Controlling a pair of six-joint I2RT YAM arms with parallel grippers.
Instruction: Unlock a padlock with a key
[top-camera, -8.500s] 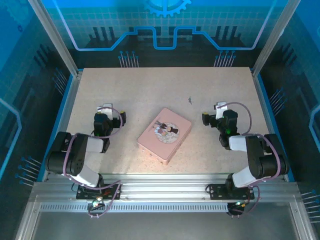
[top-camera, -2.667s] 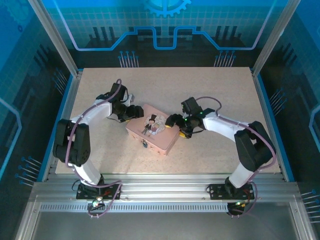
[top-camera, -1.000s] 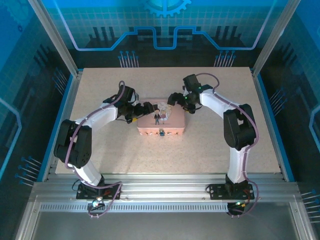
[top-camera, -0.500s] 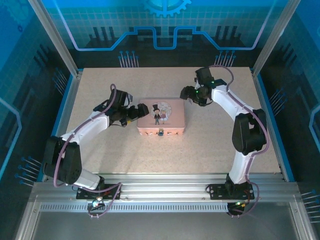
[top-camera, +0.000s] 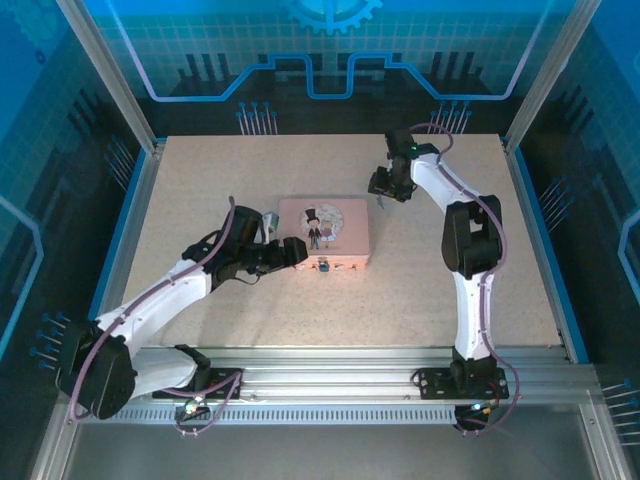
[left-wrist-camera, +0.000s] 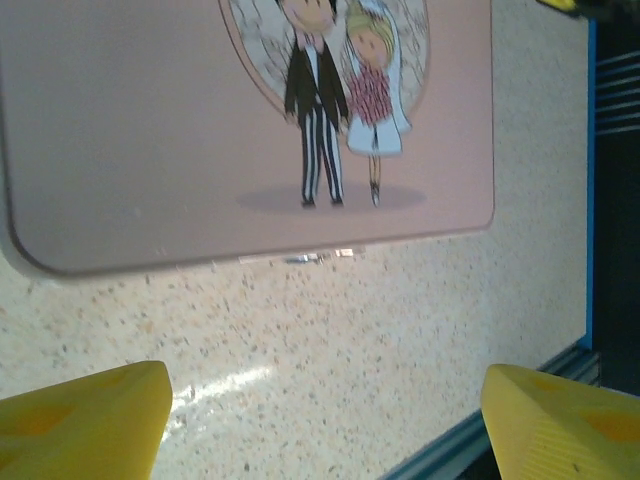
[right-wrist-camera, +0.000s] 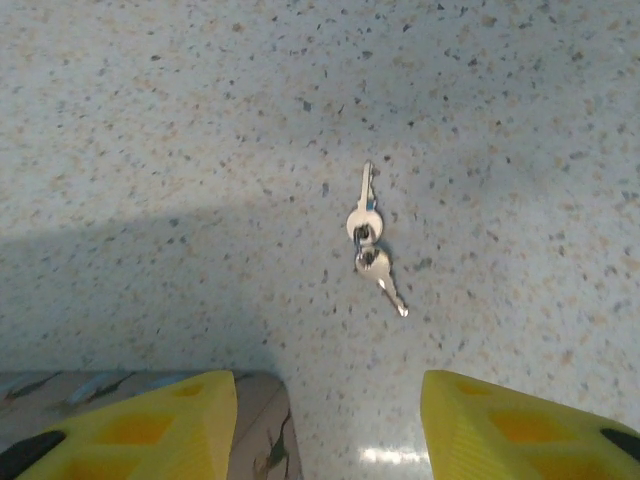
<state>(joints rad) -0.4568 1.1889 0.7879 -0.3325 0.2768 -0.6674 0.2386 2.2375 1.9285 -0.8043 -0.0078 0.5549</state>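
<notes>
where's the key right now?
Right wrist view: the key lies on the table just ahead of the right gripper, beside the pink box's corner.

Pink rectangular box (top-camera: 323, 230) with rounded corners, flat on the speckled beige table (top-camera: 230, 170), near its middle. Carries on its lid an oval picture of a cartoon couple (left-wrist-camera: 320, 100): groom in a striped black suit, blonde bride with a pink bouquet. Lies with its long edges roughly parallel to the table's near edge. Blue strip (top-camera: 128, 220) along the table's left and right sides; aluminium rails (top-camera: 330, 385) across the front; blue panelled backdrop with a gear motif (top-camera: 335, 12) behind.
</notes>
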